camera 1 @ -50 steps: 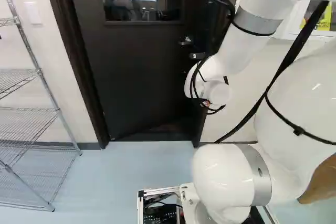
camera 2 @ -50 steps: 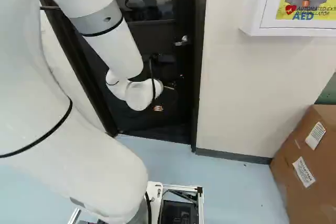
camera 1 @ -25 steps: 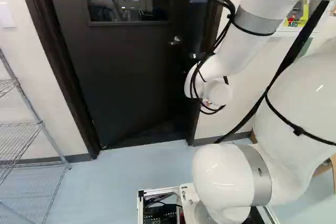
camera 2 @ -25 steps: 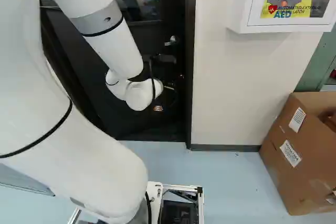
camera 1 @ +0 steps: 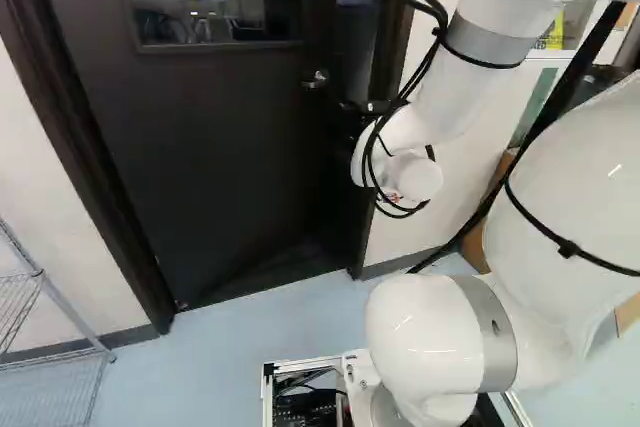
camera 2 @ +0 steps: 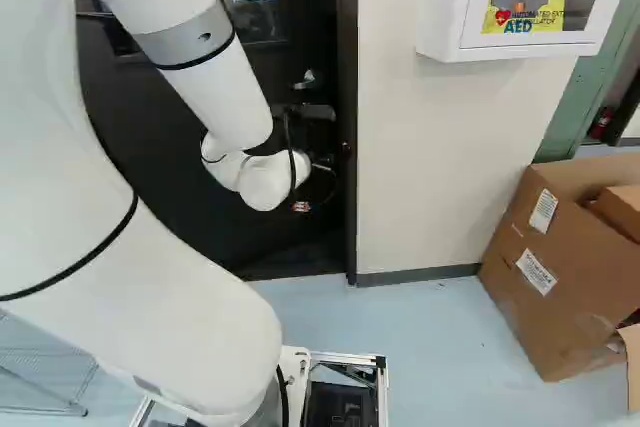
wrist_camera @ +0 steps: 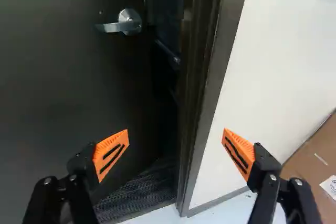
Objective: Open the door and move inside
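Black and broad, the door (camera 1: 190, 167) is filling the middle of the left base view, its lever handle (camera 1: 315, 79) sitting level with my arm's wrist (camera 1: 400, 167). Wire shelving (camera 1: 22, 297) is standing off at the left, and I am judging the door to be ajar, swinging away from me.

In the right base view my arm is hiding much of the door. The white wall (camera 2: 430, 147) is running from the door frame (camera 2: 350, 127) towards a cardboard box (camera 2: 530, 307), and the floor (camera 2: 420, 332) is showing on my side.

In the wrist view I am seeing a dark gap between the door's handle edge and the frame. The end effector (wrist_camera: 176, 129) is hanging released, its 2 orange pads (wrist_camera: 111, 153) spread wide with nothing between them. So unlatching is looking done; I am reckoning that 2 parts are remaining: pushing the door wider, then driving the base inside without clipping the frame.
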Controlling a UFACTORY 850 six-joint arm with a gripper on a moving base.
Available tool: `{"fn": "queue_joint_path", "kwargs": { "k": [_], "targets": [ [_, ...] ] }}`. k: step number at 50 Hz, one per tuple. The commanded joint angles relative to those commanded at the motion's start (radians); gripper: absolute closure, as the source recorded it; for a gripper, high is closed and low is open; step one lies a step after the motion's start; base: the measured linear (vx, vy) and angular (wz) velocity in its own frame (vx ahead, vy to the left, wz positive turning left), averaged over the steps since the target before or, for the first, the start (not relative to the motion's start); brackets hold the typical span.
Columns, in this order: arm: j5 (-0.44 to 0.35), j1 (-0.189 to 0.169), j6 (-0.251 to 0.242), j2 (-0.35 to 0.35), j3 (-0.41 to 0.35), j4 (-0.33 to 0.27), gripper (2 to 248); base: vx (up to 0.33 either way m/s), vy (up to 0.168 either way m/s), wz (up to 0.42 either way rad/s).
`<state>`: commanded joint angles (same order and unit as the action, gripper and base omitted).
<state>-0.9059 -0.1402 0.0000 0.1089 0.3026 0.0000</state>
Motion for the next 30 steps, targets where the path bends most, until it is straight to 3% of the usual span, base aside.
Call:
{"fn": "queue_joint_path", "kwargs": {
  "k": [30],
  "targets": [
    [0.000,0.000,0.000,0.000,0.000,0.000,3,0.084,0.157,-0.287]
  ]
}}
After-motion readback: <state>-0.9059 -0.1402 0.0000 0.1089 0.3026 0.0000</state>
